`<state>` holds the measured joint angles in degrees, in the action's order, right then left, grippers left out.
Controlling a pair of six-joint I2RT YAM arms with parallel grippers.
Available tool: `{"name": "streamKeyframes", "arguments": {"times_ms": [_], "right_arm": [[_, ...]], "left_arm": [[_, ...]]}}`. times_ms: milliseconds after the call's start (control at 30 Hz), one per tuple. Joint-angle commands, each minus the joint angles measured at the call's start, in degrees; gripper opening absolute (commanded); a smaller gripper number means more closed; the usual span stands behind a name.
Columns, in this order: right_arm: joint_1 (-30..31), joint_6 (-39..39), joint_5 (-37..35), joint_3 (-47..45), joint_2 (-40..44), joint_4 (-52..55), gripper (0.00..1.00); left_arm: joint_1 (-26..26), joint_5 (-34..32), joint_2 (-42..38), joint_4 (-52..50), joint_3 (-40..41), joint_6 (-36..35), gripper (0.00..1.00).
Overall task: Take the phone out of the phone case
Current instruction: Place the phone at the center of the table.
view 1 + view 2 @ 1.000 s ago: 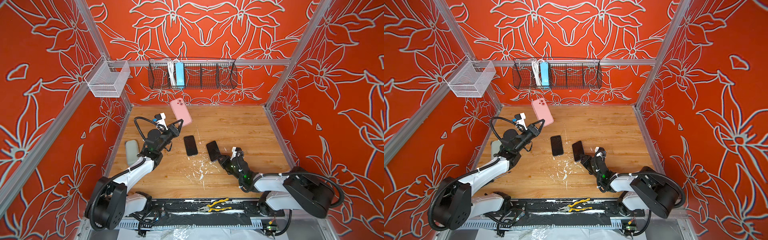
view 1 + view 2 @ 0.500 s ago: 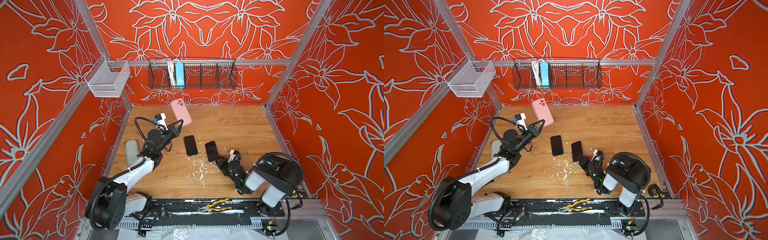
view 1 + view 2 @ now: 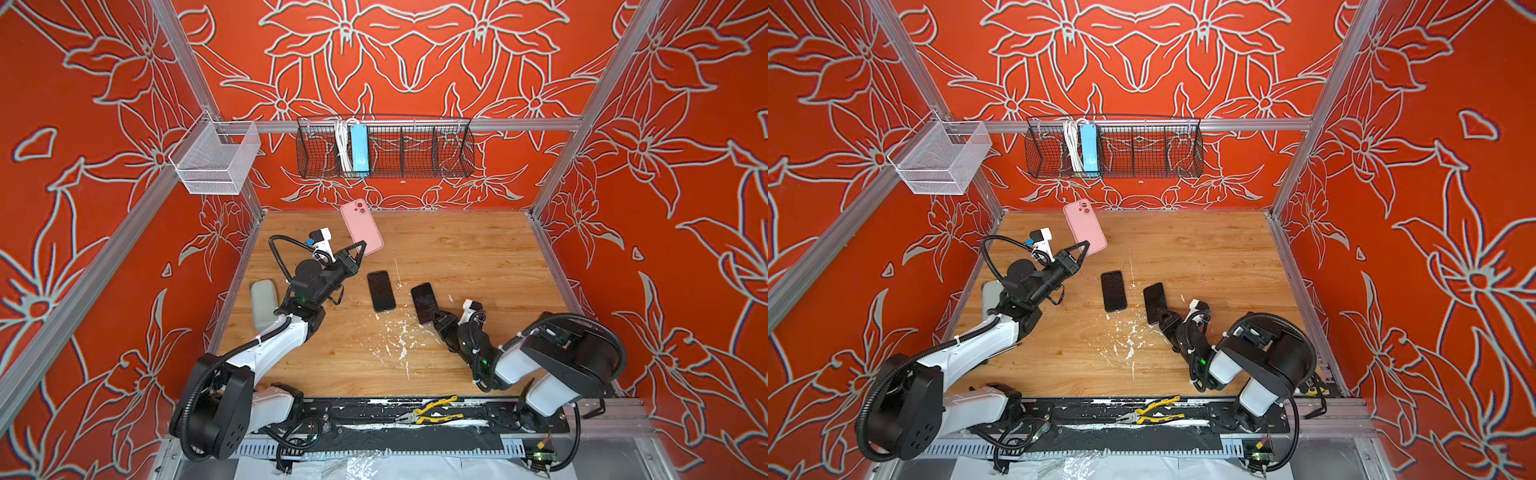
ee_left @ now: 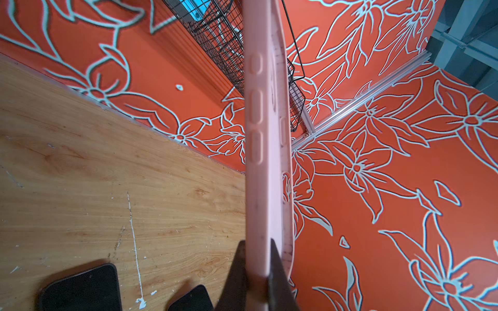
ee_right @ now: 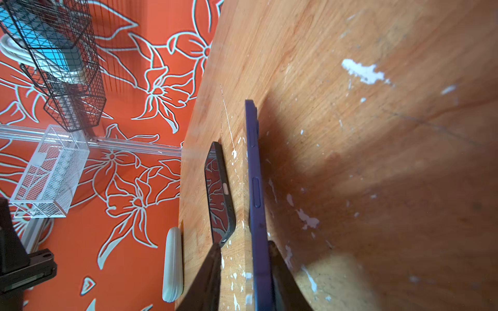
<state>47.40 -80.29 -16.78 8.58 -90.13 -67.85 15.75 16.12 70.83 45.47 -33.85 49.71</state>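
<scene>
- While left jaws are pinching the pink phone case (image 3: 360,226) aloft, its soft edge risks slipping.
- Right jaws are sitting slightly parted astride the phone (image 3: 424,302) on the counter (image 3: 478,257); retreating could drag it.

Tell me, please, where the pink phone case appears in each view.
Top views: the phone case sits left of centre, just below the black wire basket, its lower end in the left gripper.
Left wrist: the phone case fills the middle, edge-on, before the black wire basket.
Right wrist: not in it.
Shared landmark: the black wire basket.
</scene>
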Motion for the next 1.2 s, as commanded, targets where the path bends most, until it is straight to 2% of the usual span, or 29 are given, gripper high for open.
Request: {"name": "streamKeyframes", "arguments": {"times_ms": [0,133,333,433,567,767,1000,1167], "right_arm": [[0.5,-1.44,-2.54,0.05,4.37,7.88,0.31],[0.55,-1.41,-2.81,1.18,10.06,18.73,0.33],[0.52,-1.42,-2.33,2.4,13.29,27.21,0.33],[0.52,-2.44,-1.33,2.37,10.76,25.69,0.33],[0.57,-2.86,-1.16,1.48,6.21,18.51,0.33],[0.59,-2.9,-1.3,2.45,6.57,21.48,0.33],[0.59,-2.04,-3.74,4.19,16.04,37.07,0.41],[0.61,1.85,-6.76,5.75,24.39,47.22,0.45]], "left_arm": [[-0.33,0.41,-1.04,1.64,0.69,-0.23,0.0],[-0.28,0.54,-1.02,1.77,0.73,-0.06,0.0],[-0.31,0.62,-0.58,2.5,1.14,0.47,0.0],[-0.3,0.89,-0.34,2.87,1.22,0.9,0.0],[-0.32,1.04,-0.61,2.82,1.34,0.91,0.0],[-0.29,0.8,-1.56,1.99,1.65,0.4,0.0],[-0.29,1.06,-1.46,1.9,1.83,0.95,0.0],[0.25,1.37,-0.98,1.81,1.7,3.37,0.0]]}}
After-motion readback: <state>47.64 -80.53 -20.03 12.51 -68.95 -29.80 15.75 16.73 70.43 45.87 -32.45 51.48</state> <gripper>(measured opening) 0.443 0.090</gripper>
